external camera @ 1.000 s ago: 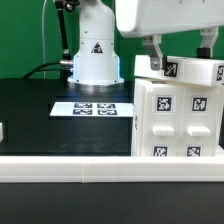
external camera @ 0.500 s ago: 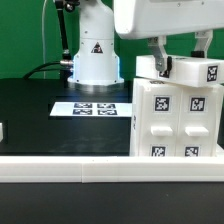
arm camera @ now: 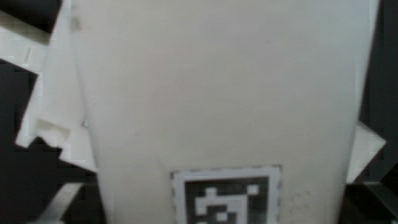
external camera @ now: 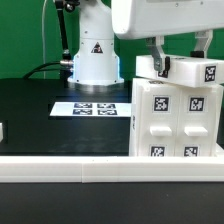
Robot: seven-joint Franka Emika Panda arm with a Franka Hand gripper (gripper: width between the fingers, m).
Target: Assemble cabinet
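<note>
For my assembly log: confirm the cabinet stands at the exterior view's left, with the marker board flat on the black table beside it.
Wrong side. The cabinet stands at the exterior view's right, as the exterior view shows. The marker board does lie flat on the black table beside it.

Cabinet [external camera: 178, 110]: white plastic, smooth, matt. Table [external camera: 40, 110]: black, matt. Marker board [external camera: 92, 108]: thin, white, flat.

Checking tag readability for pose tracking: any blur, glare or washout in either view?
Exterior view: evenly lit and sharp; tags on the cabinet and the marker board read crisply against the black table. Wrist view: soft and out of focus; a white panel fills the frame, nearly featureless, and its single tag is blurred and cut off by the frame's edge.
</note>
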